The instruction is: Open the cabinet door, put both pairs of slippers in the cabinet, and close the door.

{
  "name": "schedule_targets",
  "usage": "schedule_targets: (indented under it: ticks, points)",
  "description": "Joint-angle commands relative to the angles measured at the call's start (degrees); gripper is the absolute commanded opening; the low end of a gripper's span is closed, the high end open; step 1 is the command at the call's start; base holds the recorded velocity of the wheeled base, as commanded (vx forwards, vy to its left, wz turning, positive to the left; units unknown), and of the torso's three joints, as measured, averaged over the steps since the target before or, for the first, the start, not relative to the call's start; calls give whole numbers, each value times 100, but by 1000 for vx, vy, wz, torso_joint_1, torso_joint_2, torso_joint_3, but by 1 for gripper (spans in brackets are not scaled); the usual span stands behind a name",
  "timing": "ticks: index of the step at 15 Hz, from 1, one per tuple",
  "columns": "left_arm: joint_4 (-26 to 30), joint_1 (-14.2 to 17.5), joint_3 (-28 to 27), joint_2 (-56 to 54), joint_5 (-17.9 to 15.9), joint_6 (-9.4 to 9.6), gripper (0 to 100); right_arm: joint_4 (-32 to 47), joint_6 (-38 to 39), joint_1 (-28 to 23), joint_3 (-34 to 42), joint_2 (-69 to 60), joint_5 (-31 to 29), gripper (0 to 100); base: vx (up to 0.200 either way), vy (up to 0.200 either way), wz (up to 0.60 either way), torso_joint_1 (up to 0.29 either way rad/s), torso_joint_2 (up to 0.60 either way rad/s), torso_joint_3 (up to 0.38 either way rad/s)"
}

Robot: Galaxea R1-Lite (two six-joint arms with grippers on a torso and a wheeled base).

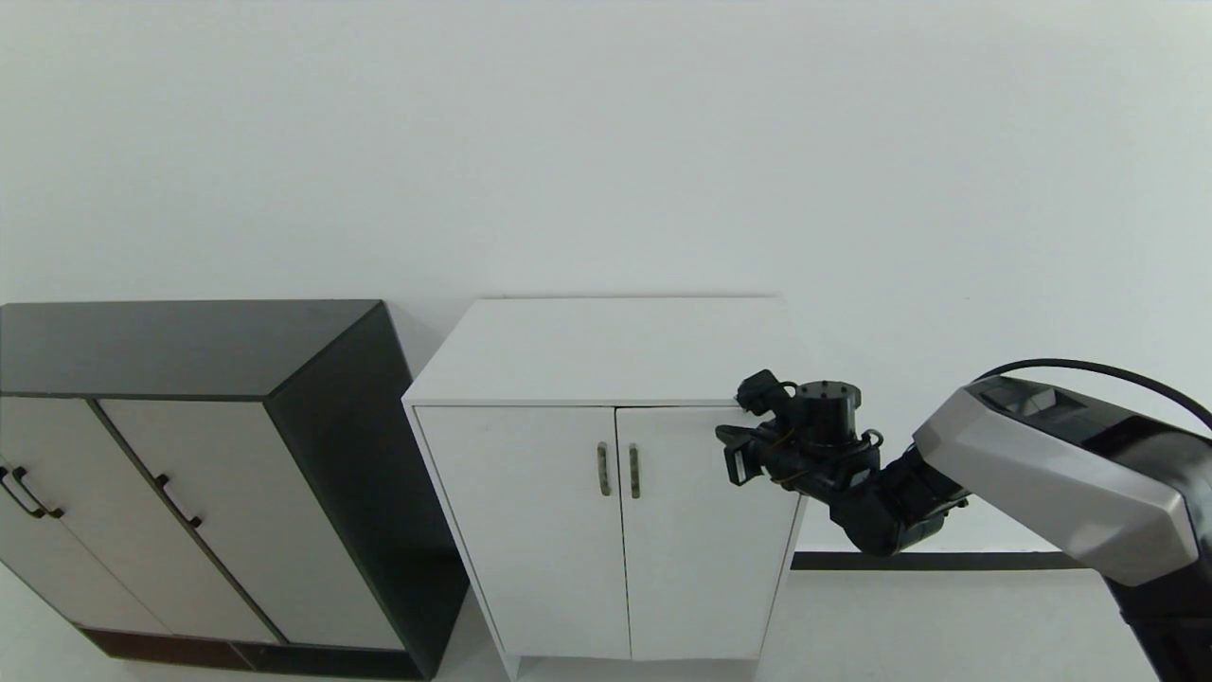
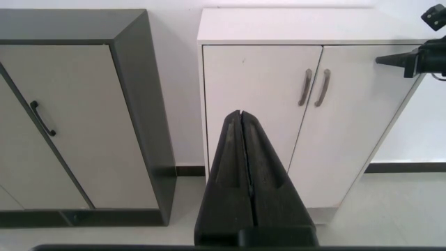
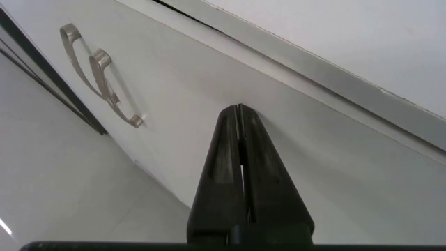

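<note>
The white cabinet [image 1: 606,350] stands against the wall with both doors shut. Two metal handles [image 1: 618,470] sit side by side at the middle seam. My right gripper [image 1: 731,462] is shut with nothing in it. It hangs in front of the upper right part of the right door [image 1: 701,559], to the right of the handles [image 3: 104,77]. In the right wrist view its joined fingertips [image 3: 240,113] point at the door panel. My left gripper [image 2: 240,117] is shut and empty. It stays well back from the cabinet [image 2: 279,28], facing the left door.
A dark cabinet [image 1: 189,350] with grey doors and black handles stands just left of the white one, a narrow gap between them. A black baseboard strip [image 1: 928,561] runs along the wall to the right. Pale bare floor lies in front.
</note>
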Motion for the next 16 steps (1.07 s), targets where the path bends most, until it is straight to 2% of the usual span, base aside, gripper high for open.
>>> schedule_targets:
  ticks: [1,11,14,16]
  points:
    - [0,1,0,-1,2,-4,0,-8,-4,-18,-61,26,6,0,0,0,0,0,0,0]
    - [0,1,0,-1,2,-4,0,-8,-4,-62,-176,61,-3,0,0,0,0,0,0,0]
    - [0,1,0,-1,2,-4,0,-43,-12,-53,97,-133,-3,0,0,0,0,0,0,0]
    - [0,1,0,-1,2,-4,0,-175,-12,-53,536,-423,6,0,0,0,0,0,0,0]
